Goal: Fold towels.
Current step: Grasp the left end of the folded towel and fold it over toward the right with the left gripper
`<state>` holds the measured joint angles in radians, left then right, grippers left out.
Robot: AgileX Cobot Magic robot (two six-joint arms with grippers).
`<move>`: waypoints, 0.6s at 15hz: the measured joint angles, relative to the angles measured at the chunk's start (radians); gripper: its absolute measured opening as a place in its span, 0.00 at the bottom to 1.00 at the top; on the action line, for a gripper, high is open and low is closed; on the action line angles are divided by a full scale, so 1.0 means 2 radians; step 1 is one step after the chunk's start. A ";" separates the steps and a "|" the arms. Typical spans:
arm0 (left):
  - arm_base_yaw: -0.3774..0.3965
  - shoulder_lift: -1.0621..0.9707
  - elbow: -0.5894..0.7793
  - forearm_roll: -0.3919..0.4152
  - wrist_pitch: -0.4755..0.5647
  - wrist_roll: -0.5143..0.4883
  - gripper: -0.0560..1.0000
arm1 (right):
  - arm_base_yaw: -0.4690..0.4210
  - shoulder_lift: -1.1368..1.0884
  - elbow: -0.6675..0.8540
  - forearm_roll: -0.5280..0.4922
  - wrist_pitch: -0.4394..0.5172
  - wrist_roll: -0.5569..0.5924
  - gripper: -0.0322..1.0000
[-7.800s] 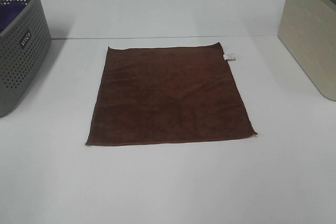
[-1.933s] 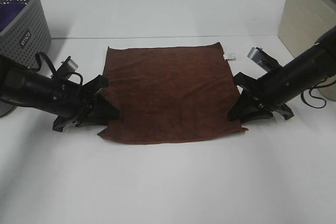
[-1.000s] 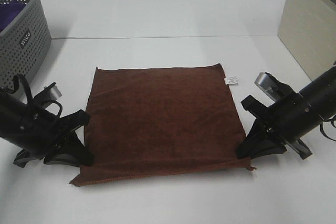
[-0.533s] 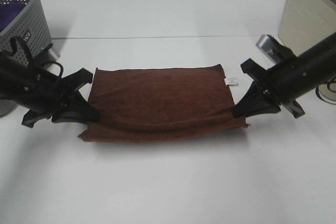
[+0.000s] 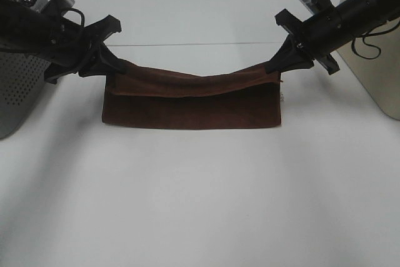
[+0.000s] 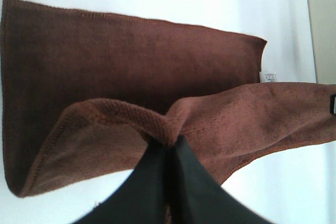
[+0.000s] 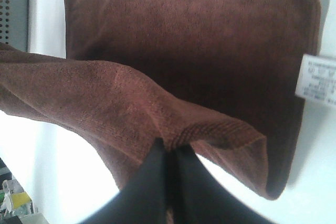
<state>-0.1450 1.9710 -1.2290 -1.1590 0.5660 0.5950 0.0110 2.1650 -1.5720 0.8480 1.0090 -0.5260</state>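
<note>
1. Exterior high view, change: over the last second the towel [image 5: 190,107] went from lying nearly flat to doubled over. Its near edge was lifted and carried toward the top of the frame.
2. Left gripper [image 5: 115,67]: fingers pinched together on one corner of the raised edge, at the left of the frame. The wrist view confirmed cloth clamped between closed tips.
3. Right gripper [image 5: 275,67]: likewise closed tight on the opposite corner, at the right of the frame.
4. Towel, position: the lower layer lay flat on the table [image 5: 200,204] at centre frame. The upper layer hung between the grippers and sagged in the middle, above the far edge. The white tag [image 7: 317,77] sat at the far right corner of the lower layer.
5. Task standing, as judged: the first half-fold was nearly made. The held edge was not yet laid down or let go.
6. Grey basket [image 5: 19,92], upper left: its opening was hidden behind the left arm, so its contents could not be told now. A purple cloth showed in it earlier.
7. Beige bin [image 5: 375,60], upper right: only the outer wall was seen, and its contents could not be told.
</note>
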 joint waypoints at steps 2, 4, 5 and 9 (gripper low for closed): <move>0.000 0.031 -0.032 0.007 -0.008 -0.001 0.05 | 0.000 0.035 -0.051 -0.005 0.004 0.009 0.03; 0.000 0.056 -0.053 0.012 -0.024 -0.001 0.05 | 0.000 0.066 -0.095 -0.019 0.004 0.017 0.03; 0.000 0.067 -0.061 0.012 -0.034 -0.001 0.05 | 0.000 0.081 -0.111 -0.023 0.004 0.019 0.03; 0.000 0.111 -0.095 0.013 -0.047 -0.001 0.05 | 0.000 0.121 -0.138 -0.028 -0.015 0.020 0.03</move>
<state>-0.1450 2.1930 -1.4200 -1.1340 0.4730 0.5930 0.0120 2.4070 -1.8490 0.7910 0.9790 -0.4870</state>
